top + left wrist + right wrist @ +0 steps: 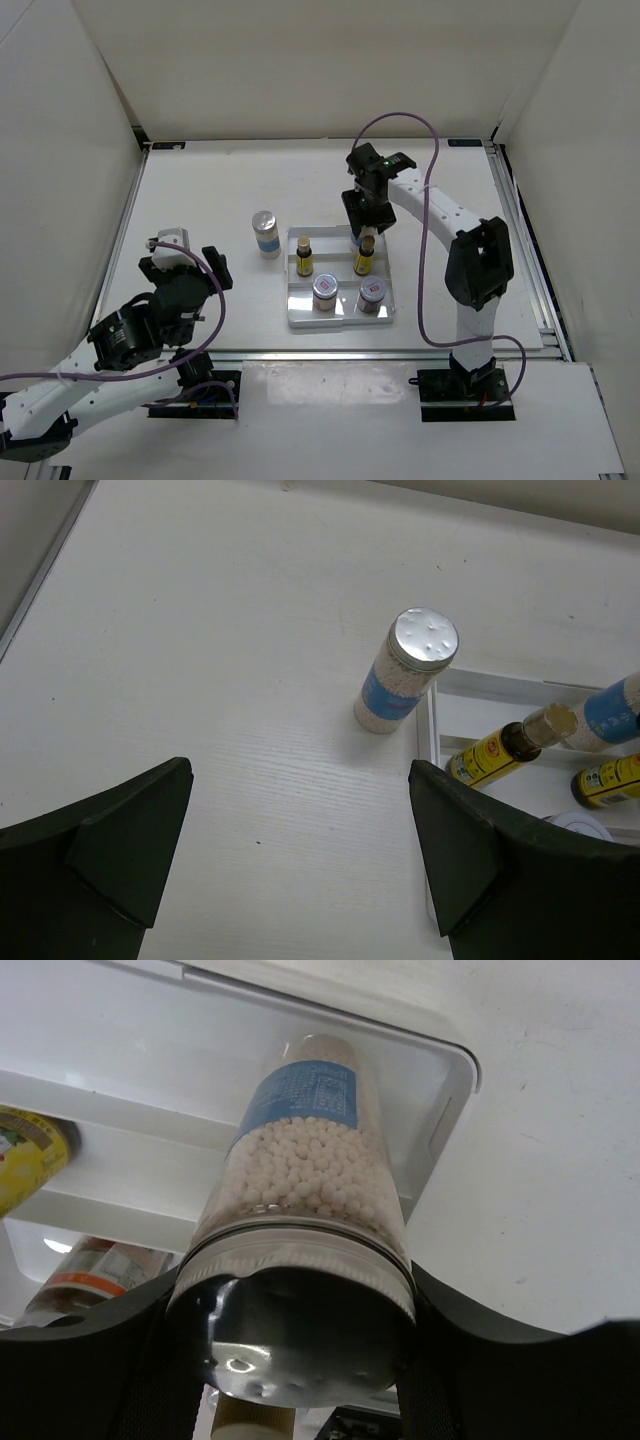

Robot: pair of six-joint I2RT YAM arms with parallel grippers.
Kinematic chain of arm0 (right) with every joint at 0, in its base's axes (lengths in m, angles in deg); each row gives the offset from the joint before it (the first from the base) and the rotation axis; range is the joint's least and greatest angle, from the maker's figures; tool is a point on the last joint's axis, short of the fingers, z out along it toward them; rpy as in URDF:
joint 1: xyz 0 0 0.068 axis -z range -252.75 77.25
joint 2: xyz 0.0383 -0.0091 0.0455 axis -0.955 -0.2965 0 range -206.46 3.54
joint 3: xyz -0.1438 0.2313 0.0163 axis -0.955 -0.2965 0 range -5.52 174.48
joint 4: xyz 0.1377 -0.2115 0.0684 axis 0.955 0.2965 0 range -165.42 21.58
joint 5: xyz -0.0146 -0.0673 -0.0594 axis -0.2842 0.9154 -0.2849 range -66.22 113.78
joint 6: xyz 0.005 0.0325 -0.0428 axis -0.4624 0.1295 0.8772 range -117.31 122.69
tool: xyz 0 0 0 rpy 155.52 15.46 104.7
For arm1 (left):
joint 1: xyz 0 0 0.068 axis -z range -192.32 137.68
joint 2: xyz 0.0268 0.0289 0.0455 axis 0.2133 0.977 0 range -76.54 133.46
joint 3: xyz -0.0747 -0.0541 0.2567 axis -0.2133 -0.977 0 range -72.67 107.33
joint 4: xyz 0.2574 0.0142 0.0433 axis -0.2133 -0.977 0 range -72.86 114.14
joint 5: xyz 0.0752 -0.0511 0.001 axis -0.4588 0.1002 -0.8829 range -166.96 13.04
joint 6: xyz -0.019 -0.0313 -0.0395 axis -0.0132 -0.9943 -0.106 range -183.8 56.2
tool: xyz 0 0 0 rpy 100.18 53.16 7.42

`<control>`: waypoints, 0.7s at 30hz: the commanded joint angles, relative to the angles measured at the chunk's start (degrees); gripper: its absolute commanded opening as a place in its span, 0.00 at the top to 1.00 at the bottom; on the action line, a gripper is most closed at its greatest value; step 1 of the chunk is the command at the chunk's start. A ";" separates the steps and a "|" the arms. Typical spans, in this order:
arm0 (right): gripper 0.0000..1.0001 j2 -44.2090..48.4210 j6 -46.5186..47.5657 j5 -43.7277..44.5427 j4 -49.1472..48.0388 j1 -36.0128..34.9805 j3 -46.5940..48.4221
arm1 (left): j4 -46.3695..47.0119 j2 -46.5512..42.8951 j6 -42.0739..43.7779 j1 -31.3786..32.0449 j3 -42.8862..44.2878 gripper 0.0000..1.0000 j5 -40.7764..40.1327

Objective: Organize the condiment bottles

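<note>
A white ridged tray (340, 318) holds two tiny yellow bottles (304, 258) (364, 258) in its middle row and two short silver-lidded jars (325, 292) (372, 294) in its near row. My right gripper (366, 222) is shut on a tall silver-lidded bottle with a blue-white label (300, 1210), standing at the tray's far right corner. The second tall bottle (266, 234) stands on the table left of the tray; it also shows in the left wrist view (405, 672). My left gripper (300, 860) is open and empty, near and to the left of it.
White walls enclose the table on the left, back and right. The tray's left rim (430, 780) lies well to the right of my left gripper. A metal rail (350, 353) runs along the near table edge.
</note>
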 commanded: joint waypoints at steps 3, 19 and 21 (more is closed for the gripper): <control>0.30 -0.20 0.42 -0.14 -4.18 1.30 -0.82 | -0.13 -0.40 0.60 -0.16 -0.16 0.00 -0.92; 0.00 18.56 -3.80 14.88 9.79 3.50 9.94 | -0.66 4.68 1.92 -0.16 2.20 0.00 -1.27; 0.00 22.89 -4.32 16.20 8.84 3.51 5.54 | 0.48 9.07 1.92 -0.16 5.19 0.00 -0.66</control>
